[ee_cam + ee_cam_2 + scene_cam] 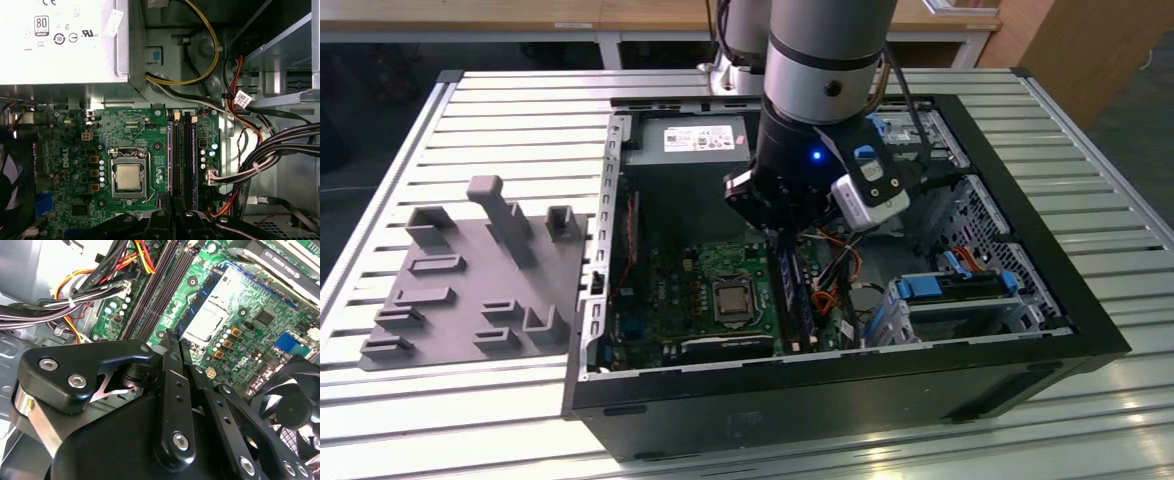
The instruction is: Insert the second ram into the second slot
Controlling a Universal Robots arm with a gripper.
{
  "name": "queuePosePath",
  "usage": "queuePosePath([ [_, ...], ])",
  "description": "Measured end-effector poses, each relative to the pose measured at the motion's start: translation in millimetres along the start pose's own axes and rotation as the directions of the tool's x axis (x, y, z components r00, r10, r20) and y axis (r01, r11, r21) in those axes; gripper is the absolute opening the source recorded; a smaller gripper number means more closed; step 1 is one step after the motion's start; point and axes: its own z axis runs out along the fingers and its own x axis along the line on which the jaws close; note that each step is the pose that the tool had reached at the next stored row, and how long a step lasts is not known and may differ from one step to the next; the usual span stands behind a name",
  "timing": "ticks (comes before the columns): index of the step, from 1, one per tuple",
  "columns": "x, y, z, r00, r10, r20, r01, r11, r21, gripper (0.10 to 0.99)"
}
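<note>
The open computer case (1014, 345) lies on the slatted table. On its green motherboard (75, 150), the memory slots (181, 160) run beside the processor socket (127, 176). One thin blue stick stands edge-on in them, in the slot further from the socket. The second ram is in my gripper. My gripper (171, 200) hangs above one end of the slots (790, 300), in line with the slot by the socket. In the second wrist view the gripper (167, 337) is shut, with a blue memory stick between its fingers.
The power supply (694, 140) sits at the case's far end. Bundled cables (270, 150) run next to the slots. A black fan (295, 410) stands at the board's edge. Light-blue drive brackets (947, 285) are at the exterior view's right, and a grey fixture plate (467, 280) at its left.
</note>
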Motion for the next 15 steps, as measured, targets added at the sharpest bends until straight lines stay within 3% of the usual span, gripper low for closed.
queuePosePath([
  [15, -0.8, -2.8, 6.2, 0.9999, -0.015, -0.0018, 0.015, 0.9999, 0.001, 0.133],
])
